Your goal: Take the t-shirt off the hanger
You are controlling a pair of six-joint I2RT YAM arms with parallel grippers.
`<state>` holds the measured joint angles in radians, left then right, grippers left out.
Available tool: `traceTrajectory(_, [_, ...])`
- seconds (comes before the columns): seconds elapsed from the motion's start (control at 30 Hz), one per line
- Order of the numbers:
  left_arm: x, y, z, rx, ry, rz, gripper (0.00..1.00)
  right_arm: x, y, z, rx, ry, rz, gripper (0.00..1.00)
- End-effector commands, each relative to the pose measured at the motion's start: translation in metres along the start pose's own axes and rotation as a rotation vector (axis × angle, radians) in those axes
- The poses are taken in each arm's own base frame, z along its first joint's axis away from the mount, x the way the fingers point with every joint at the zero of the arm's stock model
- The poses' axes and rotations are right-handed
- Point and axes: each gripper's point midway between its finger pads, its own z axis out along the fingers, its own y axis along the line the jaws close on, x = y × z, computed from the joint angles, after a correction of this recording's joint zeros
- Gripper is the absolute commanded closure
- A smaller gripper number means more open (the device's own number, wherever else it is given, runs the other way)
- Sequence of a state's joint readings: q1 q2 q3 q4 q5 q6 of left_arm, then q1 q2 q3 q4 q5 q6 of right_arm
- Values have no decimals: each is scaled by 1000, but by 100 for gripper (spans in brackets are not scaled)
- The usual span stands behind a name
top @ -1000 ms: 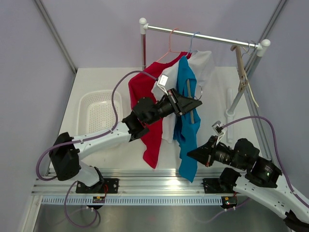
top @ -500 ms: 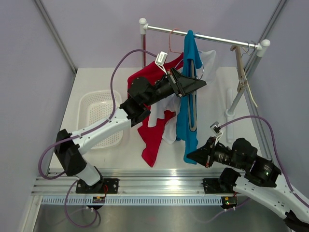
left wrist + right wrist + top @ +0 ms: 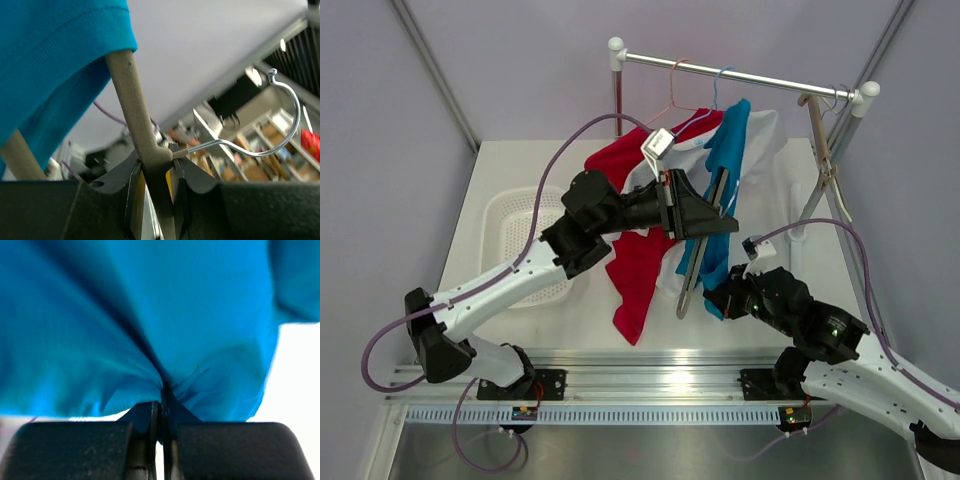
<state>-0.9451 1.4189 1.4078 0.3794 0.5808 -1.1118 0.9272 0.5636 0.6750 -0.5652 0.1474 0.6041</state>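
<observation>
The blue t-shirt (image 3: 732, 145) is draped on a grey-beige hanger (image 3: 692, 275) that is off the rail and tilted. My left gripper (image 3: 725, 222) is shut on the hanger's neck. In the left wrist view the jaws (image 3: 155, 175) clamp the hanger (image 3: 131, 100) just below its metal hook (image 3: 287, 107), with the blue t-shirt (image 3: 50, 60) covering one shoulder. My right gripper (image 3: 713, 298) is shut on the shirt's lower part. The right wrist view shows blue fabric (image 3: 150, 305) pinched between the closed fingers (image 3: 161, 405).
A red t-shirt (image 3: 638, 265) and a white t-shirt (image 3: 765, 130) hang from the rail (image 3: 740, 75) behind. A wooden hanger (image 3: 825, 150) hangs at the rail's right end. A white basket (image 3: 525, 240) sits on the table at left.
My left gripper raised the hanger to rail height and tilted it. My right gripper moved down and closed on the blue shirt's lower part.
</observation>
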Motion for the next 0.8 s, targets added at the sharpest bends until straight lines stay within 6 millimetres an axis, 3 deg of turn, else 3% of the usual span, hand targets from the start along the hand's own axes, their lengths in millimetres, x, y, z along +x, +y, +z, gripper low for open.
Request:
traceTrajectory(0.0, [24, -83, -16, 172, 111, 165, 100, -48, 0, -15, 45, -184, -24, 100])
traceTrajectory(0.07, [37, -76, -32, 159, 106, 124, 100, -49, 8, -20, -1, -183, -38, 81])
traceTrajectory(0.1, [38, -66, -37, 113, 78, 115, 100, -49, 14, -24, -36, -176, -60, 65])
traceTrajectory(0.13, [44, -57, -44, 69, 82, 110, 100, -53, 24, -32, -78, -171, -69, 30])
traceTrajectory(0.17, [56, -43, -58, 0, 109, 124, 100, -46, 30, -37, -117, -124, -82, 20])
traceTrajectory(0.23, [63, -30, -71, -64, 108, 137, 100, -54, 46, -55, -183, -124, -96, 14])
traceTrajectory(0.37, [85, -15, -100, -118, 113, 116, 100, -60, 75, -89, -342, -111, -122, 17])
traceTrajectory(0.43, [88, -12, -106, -125, 103, 119, 100, -69, 88, -100, -400, -129, -123, 21])
traceTrajectory(0.6, [93, -12, -111, -59, 63, 141, 100, -89, 110, -91, -450, -165, -89, 41])
traceTrajectory(0.67, [84, -16, -109, -26, 4, 163, 100, -90, 122, -89, -506, -166, -69, 54])
traceTrajectory(0.73, [77, -10, -107, -30, -53, 180, 100, -89, 139, -97, -616, -163, -50, 55])
traceTrajectory(0.77, [68, -5, -105, -52, -101, 188, 100, -78, 141, -92, -646, -128, -5, 54])
